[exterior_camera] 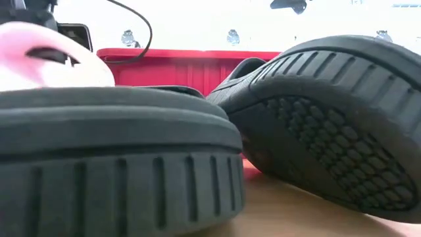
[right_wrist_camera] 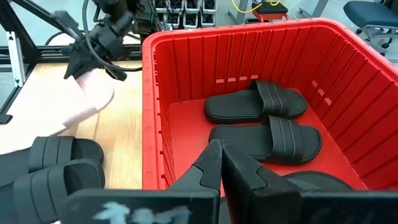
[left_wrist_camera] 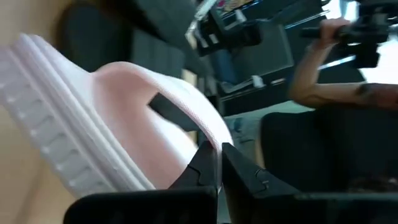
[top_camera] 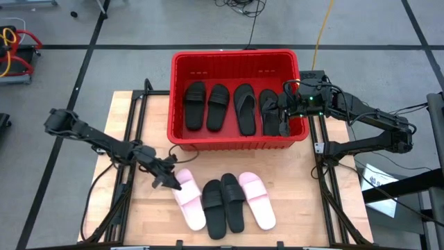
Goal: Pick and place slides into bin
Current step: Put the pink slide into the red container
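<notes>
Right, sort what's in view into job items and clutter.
Job: red bin holding four black slides; black pair and two pink slides on the table; left gripper shut on the pink slide.
Clutter: yellow cable, floor cables.

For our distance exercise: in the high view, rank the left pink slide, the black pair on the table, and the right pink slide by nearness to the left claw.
1. Left pink slide, at the left claw.
2. Black pair, middle.
3. Right pink slide, far side.
</notes>
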### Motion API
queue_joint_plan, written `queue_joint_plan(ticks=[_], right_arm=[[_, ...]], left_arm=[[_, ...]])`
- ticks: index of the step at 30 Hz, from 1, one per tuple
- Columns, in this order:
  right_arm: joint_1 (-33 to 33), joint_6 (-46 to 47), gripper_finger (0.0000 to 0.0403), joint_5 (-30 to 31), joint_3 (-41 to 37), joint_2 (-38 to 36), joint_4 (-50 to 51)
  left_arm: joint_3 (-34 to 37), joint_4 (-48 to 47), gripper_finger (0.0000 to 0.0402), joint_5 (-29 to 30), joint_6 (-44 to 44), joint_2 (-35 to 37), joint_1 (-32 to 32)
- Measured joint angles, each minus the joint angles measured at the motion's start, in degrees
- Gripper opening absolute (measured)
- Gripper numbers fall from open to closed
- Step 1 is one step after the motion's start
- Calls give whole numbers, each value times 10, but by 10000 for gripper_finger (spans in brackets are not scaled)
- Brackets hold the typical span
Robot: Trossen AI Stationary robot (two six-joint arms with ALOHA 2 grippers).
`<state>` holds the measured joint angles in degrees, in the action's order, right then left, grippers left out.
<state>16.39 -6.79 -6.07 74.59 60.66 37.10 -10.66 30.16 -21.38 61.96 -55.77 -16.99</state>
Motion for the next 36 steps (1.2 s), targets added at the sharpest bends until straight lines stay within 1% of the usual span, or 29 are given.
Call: queue_joint_plan(ticks=[3, 6, 11, 18, 23, 27, 30, 36], right_arm=[[0, 0, 0, 0, 0, 0, 0], [0, -1, 0, 0, 0, 0, 0], [0, -1, 0, 0, 0, 0, 0], [0, -5, 0, 0, 0, 0, 0], [0, -15, 0, 0, 0, 0, 0], [0, -16, 0, 0, 0, 0, 0], [0, -16, 0, 0, 0, 0, 0], [0, -16, 0, 0, 0, 0, 0]], left_arm=[[-2, -13, 1, -9, 19, 29, 0], [-21, -61, 0, -27, 24, 52, 0], [-71, -163, 0, -56, 4, 76, 0], [-178, -306, 0, -58, -47, 87, 0], [-279, -413, 0, -53, -73, 87, 0], [-358, -493, 0, -20, -99, 86, 1], [-421, -545, 0, 21, -130, 87, 5], [-539, -684, 0, 105, -226, 71, 29]])
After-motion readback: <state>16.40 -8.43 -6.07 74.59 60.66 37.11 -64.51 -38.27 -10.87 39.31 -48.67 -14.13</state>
